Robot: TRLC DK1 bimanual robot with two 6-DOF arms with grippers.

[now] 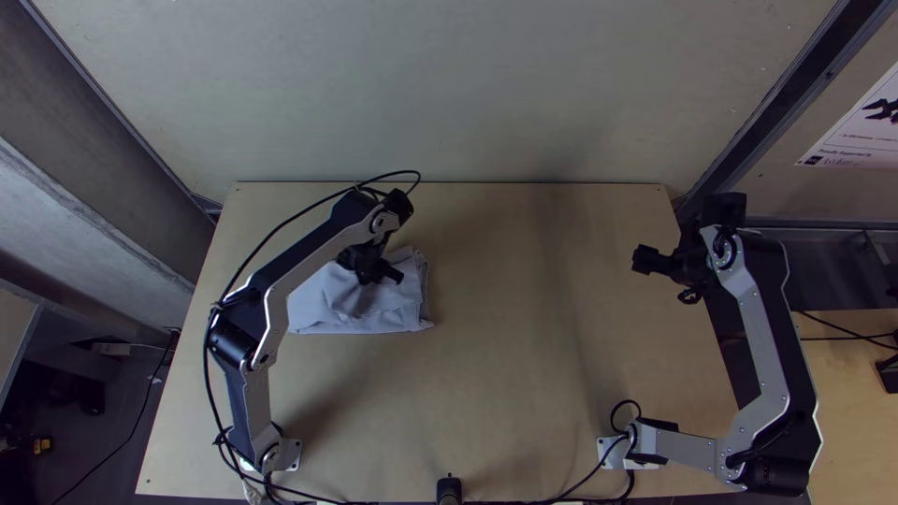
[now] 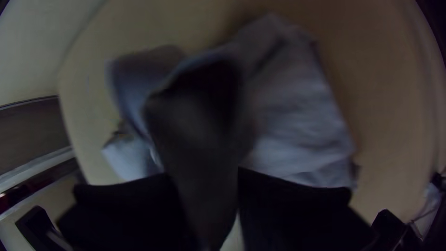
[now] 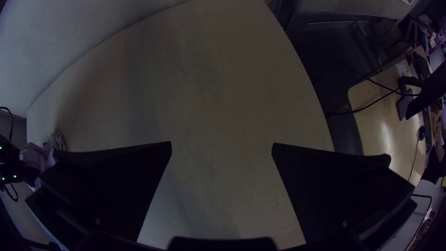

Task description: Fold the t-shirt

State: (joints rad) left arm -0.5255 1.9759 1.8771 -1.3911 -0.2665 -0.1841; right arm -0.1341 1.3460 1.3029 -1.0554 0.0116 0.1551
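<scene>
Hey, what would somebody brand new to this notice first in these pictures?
Probably the pale, rumpled t-shirt on the left of the table, where the left gripper has cloth bunched between its fingers. Next, the right gripper, open near the table's right edge.

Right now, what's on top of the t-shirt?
The left gripper is over the t-shirt, a raised fold of it between its fingers. The cloth right below the gripper and the table underneath are covered.

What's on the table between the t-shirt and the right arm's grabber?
Just bare wooden tabletop, all the way from the t-shirt to the right gripper, as the top view shows.
</scene>
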